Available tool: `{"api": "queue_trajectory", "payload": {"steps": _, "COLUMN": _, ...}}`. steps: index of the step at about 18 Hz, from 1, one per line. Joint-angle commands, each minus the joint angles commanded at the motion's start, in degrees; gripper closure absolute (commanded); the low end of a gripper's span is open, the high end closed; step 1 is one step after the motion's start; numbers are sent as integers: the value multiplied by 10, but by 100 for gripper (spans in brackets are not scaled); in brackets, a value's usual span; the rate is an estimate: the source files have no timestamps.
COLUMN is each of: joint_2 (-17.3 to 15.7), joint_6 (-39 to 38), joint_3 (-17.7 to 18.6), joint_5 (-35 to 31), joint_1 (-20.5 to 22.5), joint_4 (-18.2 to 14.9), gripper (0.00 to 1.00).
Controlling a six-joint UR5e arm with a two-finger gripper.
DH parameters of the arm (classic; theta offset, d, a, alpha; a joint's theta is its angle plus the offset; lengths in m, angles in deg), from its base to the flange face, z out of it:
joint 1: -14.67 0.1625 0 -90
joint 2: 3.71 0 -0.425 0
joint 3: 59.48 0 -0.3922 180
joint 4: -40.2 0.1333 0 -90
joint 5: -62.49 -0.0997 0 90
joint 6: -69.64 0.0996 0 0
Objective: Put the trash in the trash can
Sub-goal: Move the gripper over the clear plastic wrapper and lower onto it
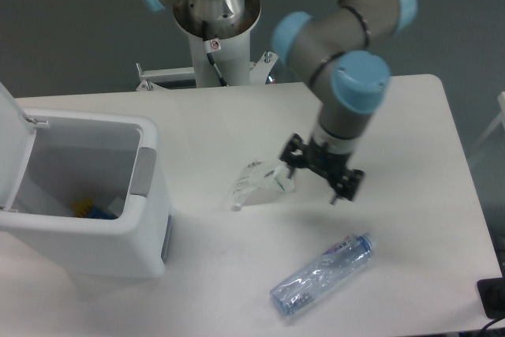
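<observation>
Wrapper [260, 178] lies mid-table right of open can [87, 195], bottle [322, 273] nearer front; gripper [322, 174] hovers wide, empty, just beside wrapper—approach step, next: center over it, descend, close.

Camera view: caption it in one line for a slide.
Open gripper hovers beside crumpled wrapper; crushed bottle lies nearer; trash can stands open.

Grey jointed arm [331, 41] with light-blue caps, silver tube, black jaws, white pedestal base.
</observation>
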Motion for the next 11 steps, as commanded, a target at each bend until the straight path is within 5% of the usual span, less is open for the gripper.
{"api": "queue_trajectory", "payload": {"steps": 11, "joint_2": 60, "joint_6": -8, "joint_3": 4, "joint_5": -48, "joint_1": 5, "joint_4": 7, "gripper": 0}}
